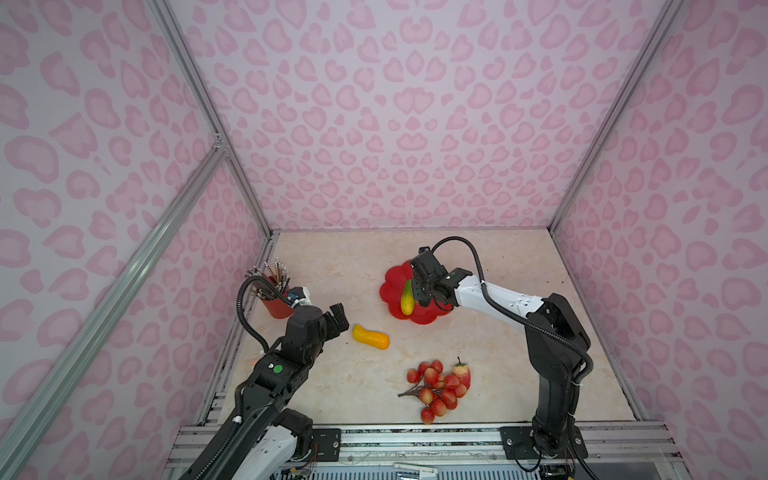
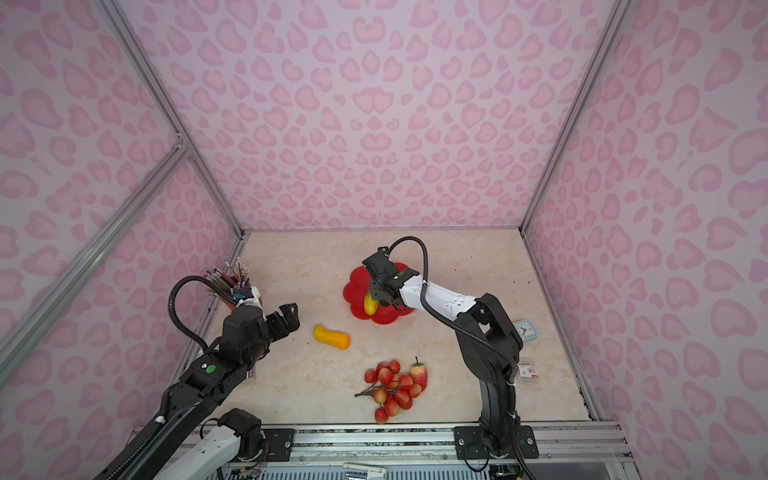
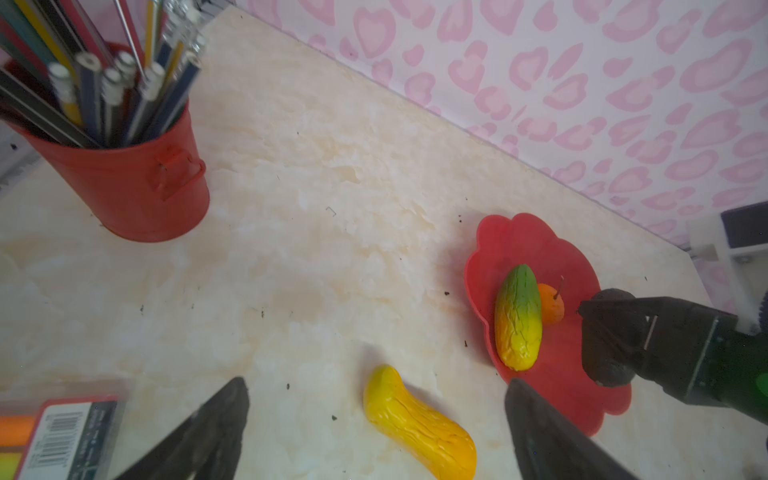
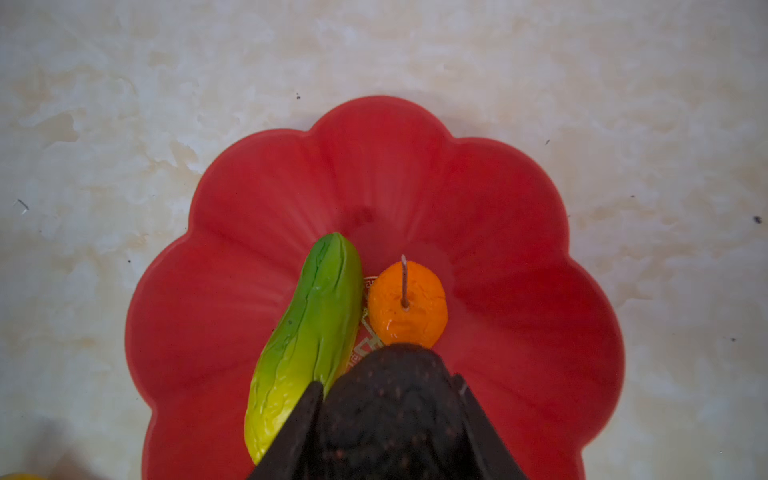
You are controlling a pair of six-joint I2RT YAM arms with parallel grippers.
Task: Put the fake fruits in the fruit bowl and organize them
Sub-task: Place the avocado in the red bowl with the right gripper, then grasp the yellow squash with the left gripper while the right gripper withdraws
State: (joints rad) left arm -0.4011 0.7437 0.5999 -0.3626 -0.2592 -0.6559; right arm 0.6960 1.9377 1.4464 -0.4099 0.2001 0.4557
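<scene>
Fruit bowl [image 4: 519, 249] toward the counter's [image 1: 332, 270] far edge holds green-yellow oblong [image 4: 307, 345], small orange [image 4: 409, 311]; right gripper [image 4: 388, 382] clamps dark avocado [image 4: 395, 415] over it; left gripper [image 1: 340, 319] gapes empty near yellow-orange gourd [image 1: 370, 337].

The red scalloped fruit bowl [image 1: 392, 282] sits mid-frame in both top views and holds the green-yellow oblong [image 1: 407, 298], which lies beside the small orange [image 4: 407, 307]. The dark avocado [image 4: 395, 415] is clamped in the right end effector [image 4: 388, 384] over the bowl. The yellow-orange gourd [image 1: 370, 337] lies on the desk to the lower left of the bowl. The berry cluster [image 1: 434, 388] and strawberry [image 1: 462, 374] lie together below it.
</scene>
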